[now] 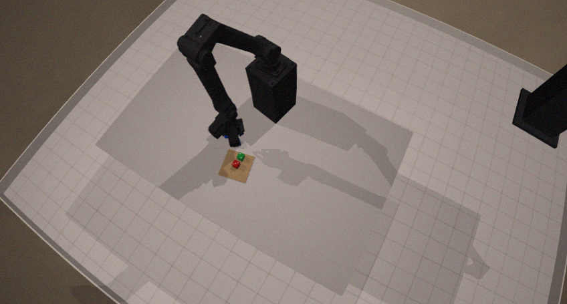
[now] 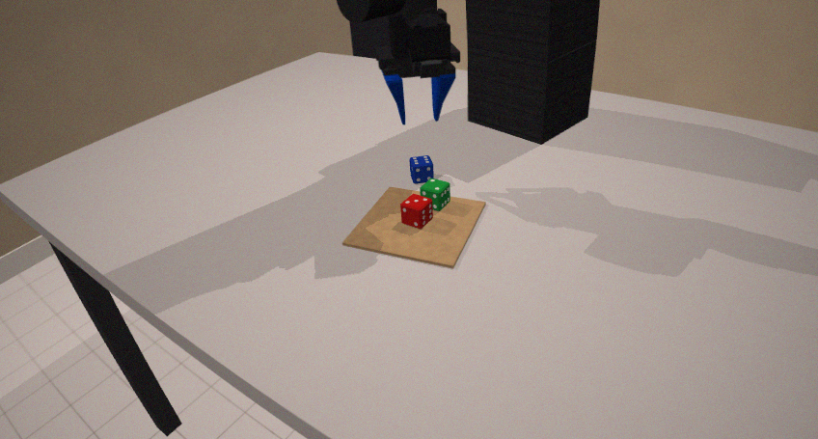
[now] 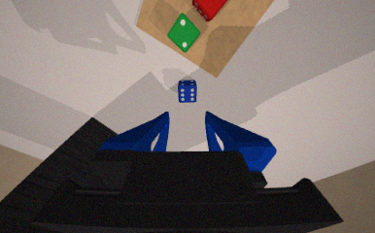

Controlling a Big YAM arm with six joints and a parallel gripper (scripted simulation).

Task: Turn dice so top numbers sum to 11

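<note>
"What does the top view show?"

"A tan mat (image 1: 243, 174) (image 2: 419, 248) (image 3: 196, 55) lying flat on the table (image 1: 298, 229) (image 2: 516, 331) (image 3: 330, 87), with a green die (image 1: 241, 156) (image 2: 435, 195) (image 3: 184, 33) and a red die (image 1: 235, 164) (image 2: 416, 211) (image 3: 211, 6) on it. The gripper (image 1: 235, 139) (image 2: 420, 123) (image 3: 187, 116) is on the mat's robot side; its jaws are too hidden here to judge."

"And the exterior view?"

"Blue fingers stand partly spread above the table beyond the mat, pinching nothing. Below them, the blue die (image 2: 421, 169) (image 3: 187, 91) sits off the mat, just past its far edge, six pips up. The green die shows two on top, on the mat's far part; the red shows three, nearer the mat's middle. The tops add up to 11 — but only two dice are on the mat."

"The wrist view?"

"It shows a gap between the fingertips, with the blue die ahead of them, between gripper and mat. The die is near the mat's corner, apart from it. The green die's two pips are plain on the mat — the red one is cut off by the frame."
</note>
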